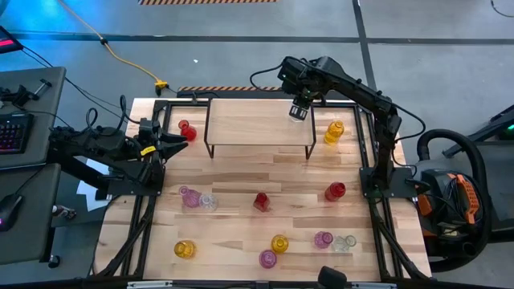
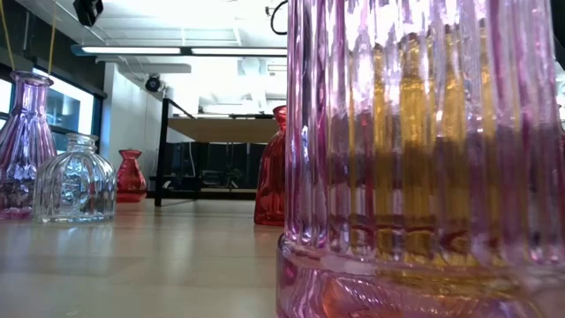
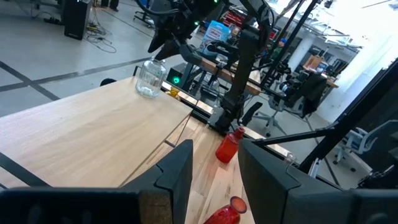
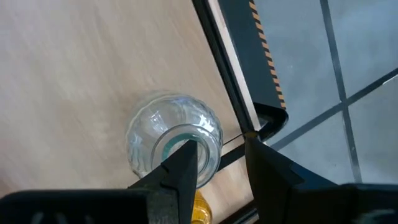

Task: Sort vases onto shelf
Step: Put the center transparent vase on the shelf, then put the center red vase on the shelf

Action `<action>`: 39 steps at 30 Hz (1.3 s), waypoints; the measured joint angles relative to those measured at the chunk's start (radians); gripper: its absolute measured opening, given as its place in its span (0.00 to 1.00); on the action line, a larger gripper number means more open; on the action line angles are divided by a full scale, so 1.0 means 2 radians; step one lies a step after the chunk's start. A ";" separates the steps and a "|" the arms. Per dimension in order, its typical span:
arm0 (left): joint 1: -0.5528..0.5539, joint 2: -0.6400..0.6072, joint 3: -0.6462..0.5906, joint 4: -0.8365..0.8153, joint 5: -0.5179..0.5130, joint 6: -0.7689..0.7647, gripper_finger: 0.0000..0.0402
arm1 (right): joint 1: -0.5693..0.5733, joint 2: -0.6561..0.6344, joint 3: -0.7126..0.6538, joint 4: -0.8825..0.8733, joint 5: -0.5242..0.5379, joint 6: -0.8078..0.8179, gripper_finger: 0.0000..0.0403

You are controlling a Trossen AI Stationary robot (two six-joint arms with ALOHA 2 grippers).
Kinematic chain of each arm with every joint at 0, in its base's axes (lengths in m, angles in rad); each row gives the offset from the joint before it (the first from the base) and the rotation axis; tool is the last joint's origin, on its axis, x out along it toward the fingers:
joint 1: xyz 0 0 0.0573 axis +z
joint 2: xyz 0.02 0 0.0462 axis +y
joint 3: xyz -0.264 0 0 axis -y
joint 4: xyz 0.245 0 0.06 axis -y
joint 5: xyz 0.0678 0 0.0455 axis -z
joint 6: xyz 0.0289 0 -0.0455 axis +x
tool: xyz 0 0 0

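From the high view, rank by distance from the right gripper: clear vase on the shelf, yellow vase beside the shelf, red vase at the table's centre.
From the right gripper:
1. Clear vase, directly under it on the shelf.
2. Yellow vase, right of the shelf.
3. Red vase, mid-table.

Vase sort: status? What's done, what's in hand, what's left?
Done: one clear vase stands on the shelf, near its right end.
In hand: the right gripper is directly over that vase; grip or release can't be told. The left gripper waits open at the table's left edge.
Left: about eleven vases stand on the table, e.g. the red vase beside the shelf.
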 joint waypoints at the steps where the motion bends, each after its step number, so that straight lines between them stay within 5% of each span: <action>1: 0.000 0.000 0.000 0.000 0.000 0.000 0.30 | 0.000 0.000 0.000 0.001 0.000 0.000 0.29; 24: 0.000 0.000 0.000 0.000 0.000 0.030 0.30 | 0.003 -0.001 0.100 -0.024 -0.006 0.021 0.29; 39: 0.000 0.000 0.000 0.007 -0.001 0.029 0.30 | 0.032 -0.013 0.113 -0.024 -0.093 0.113 0.29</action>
